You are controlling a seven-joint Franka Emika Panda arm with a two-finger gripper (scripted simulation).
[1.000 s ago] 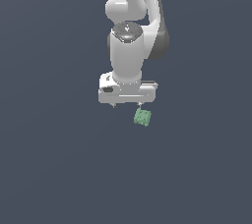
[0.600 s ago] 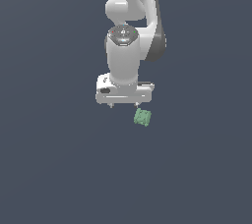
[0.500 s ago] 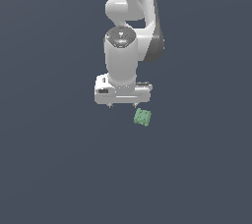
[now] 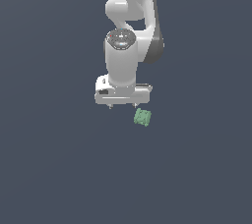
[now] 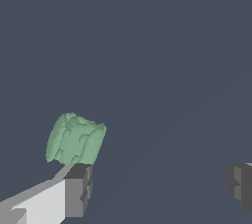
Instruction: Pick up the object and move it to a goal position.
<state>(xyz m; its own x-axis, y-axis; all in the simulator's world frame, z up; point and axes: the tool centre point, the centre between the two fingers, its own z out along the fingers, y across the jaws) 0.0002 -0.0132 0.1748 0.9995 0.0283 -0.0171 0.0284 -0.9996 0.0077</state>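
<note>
The object (image 4: pixel 142 117) is a small light-green ridged lump lying on the dark grey ground, just below and toward the exterior view's right of my white gripper (image 4: pixel 122 105). In the wrist view the object (image 5: pixel 75 139) sits just beyond one fingertip (image 5: pixel 78 188), outside the gap between the fingers. The other fingertip (image 5: pixel 240 184) is far off across the picture. The gripper (image 5: pixel 160 187) is open and empty, pointing down at the ground.
The dark grey ground (image 4: pixel 59 159) fills both views. The white arm (image 4: pixel 133 16) rises above the gripper.
The gripper has shifted slightly toward the exterior view's left and a little down. The object has not moved.
</note>
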